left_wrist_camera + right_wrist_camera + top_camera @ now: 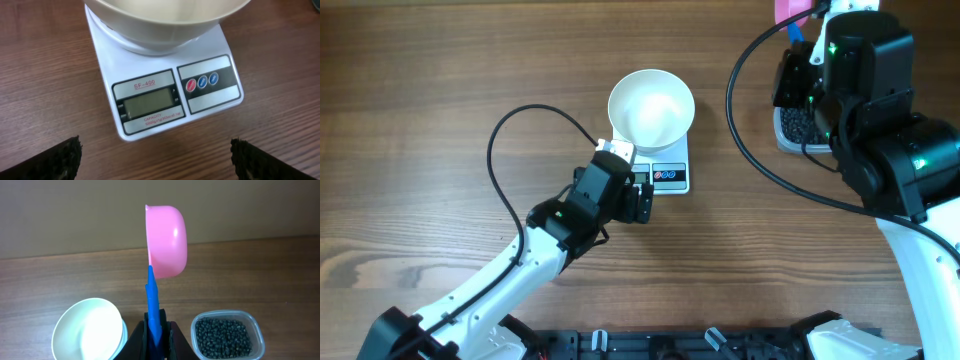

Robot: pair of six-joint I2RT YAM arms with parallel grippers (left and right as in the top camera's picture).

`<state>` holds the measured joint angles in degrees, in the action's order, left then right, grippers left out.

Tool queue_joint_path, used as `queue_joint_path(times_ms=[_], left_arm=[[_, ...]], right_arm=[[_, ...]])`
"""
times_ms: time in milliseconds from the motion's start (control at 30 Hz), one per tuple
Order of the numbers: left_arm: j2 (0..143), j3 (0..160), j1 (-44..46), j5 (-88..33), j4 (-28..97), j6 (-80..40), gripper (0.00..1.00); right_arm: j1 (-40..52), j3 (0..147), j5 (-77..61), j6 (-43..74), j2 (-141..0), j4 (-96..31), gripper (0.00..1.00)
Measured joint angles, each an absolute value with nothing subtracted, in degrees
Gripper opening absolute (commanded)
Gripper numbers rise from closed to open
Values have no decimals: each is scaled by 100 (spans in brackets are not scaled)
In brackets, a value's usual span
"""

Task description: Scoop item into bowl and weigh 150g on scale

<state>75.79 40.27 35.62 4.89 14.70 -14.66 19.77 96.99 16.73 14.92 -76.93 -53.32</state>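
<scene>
So, the white bowl (651, 108) was sat on the back part of the little white scale (670, 178), its inside showing plain white. From the left wrist camera the scale's grey display (148, 105) could be seen under a red "SF-400" label. No digits could be made out on it. One red and two blue buttons (202, 82) were lined up just beside it.

The left gripper (156, 159) was parked low in front of the scale with its jaws spread right out and only bare wood between them. Just the two dark fingertips (59, 161) were caught at the bottom corners of that view.

Over on the other side, the right gripper (155, 339) was clamped tight on the blue handle (152, 300) of a pink scoop (169, 239). The scoop was held up in the air and turned on its side, open face pointed toward the bowl's side of the table. What was inside it couldn't be told, since only the rounded back was shown.

The black pellets (222, 337) were heaped in a clear plastic tub (254, 325) on the wooden table (440, 100). The tub was set well apart from the scale, off to its right. In the overhead shot it was half hidden under the right arm.
</scene>
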Motion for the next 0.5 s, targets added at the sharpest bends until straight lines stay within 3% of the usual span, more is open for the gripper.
queue_joint_path(times_ms=[200, 500], left_arm=[[7808, 3986, 3562, 491, 635, -1352, 100], [8182, 3986, 3562, 674, 615, -1313, 100]], right_arm=[[1977, 9699, 1673, 1492, -7693, -5332, 4], [1977, 9699, 1673, 1492, -7693, -5371, 4]])
